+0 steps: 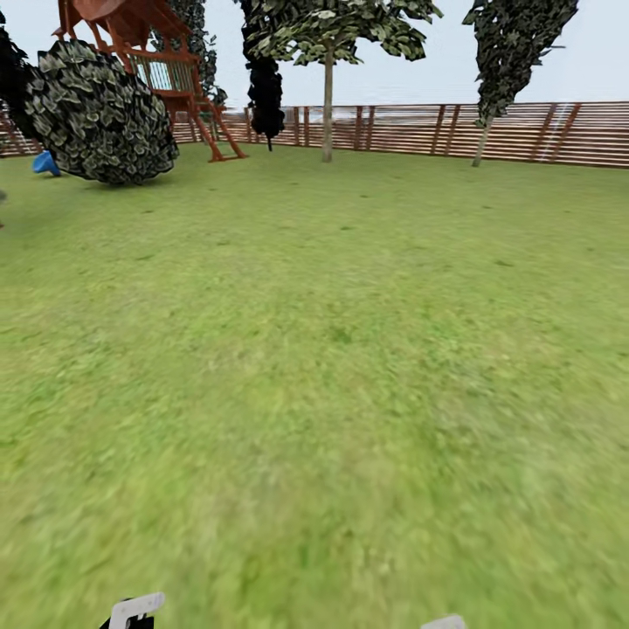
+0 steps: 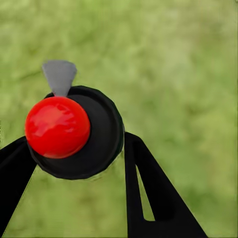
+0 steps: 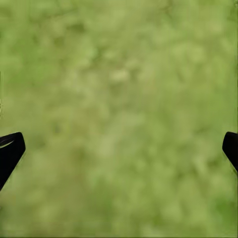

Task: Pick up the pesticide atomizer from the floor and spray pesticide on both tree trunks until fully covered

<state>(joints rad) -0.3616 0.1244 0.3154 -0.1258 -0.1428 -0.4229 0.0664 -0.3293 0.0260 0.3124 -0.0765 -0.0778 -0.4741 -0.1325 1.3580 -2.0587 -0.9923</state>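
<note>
Atomizer (image 2: pixel 74 131) gripped in left claw (image 2: pixel 79 163), right claw (image 3: pixel 119 148) spread over grass (image 1: pixel 332 367)

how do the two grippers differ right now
The left gripper has its fingers closed around the pesticide atomizer, with its red cap and grey nozzle; the right gripper holds nothing. The left fingers sit close against the black body; the right fingertips are spread wide apart at the frame edges. Both are black and hang over green grass.
</note>
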